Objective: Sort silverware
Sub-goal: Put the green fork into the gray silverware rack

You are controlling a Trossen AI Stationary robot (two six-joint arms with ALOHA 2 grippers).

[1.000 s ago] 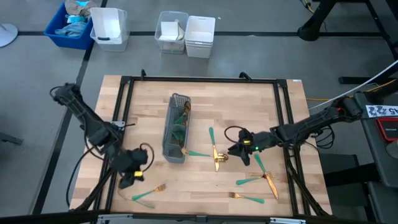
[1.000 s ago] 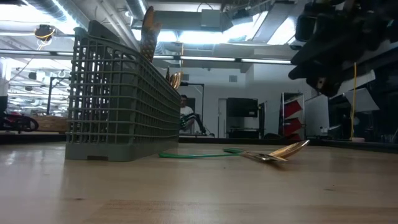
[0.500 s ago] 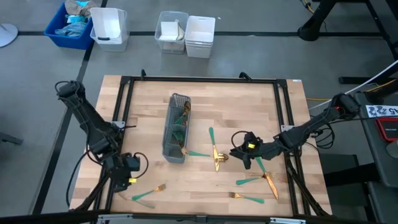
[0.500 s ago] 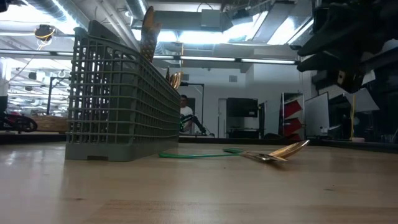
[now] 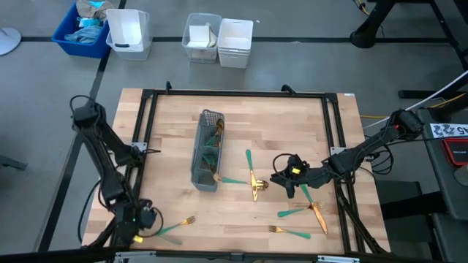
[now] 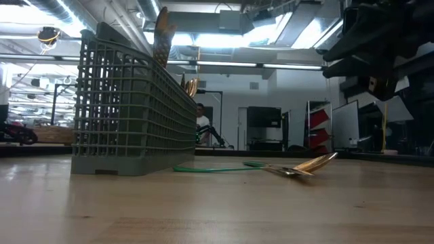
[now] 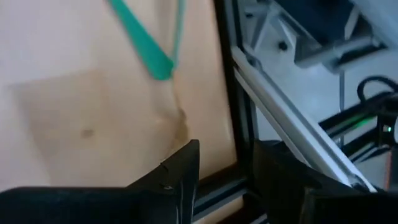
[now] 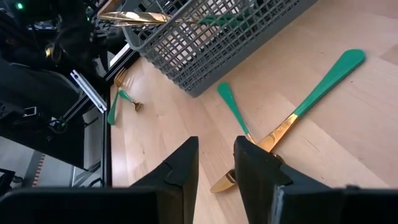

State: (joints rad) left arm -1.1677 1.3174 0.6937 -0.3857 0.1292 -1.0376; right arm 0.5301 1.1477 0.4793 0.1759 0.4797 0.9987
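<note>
- Left end effector (image 5: 136,232) is seen parted and empty at the tabletop (image 5: 241,117) edge, near a fork (image 5: 175,225), well apart from the caddy (image 5: 207,149).
- Right end effector (image 5: 281,177) is seen parted, empty, above crossed silverware (image 5: 252,179) beside the caddy.
- One handle should be pinched singly; crossed pieces may snag.
- More pieces (image 5: 301,210) lie farther from the caddy.

Left gripper (image 5: 136,237) pulled back from beside the caddy (image 5: 208,150) to the table's (image 5: 241,212) near-left corner; its fingers parted on the way. Right gripper (image 5: 287,184) shifted slightly away from the caddy, then halted.
</note>
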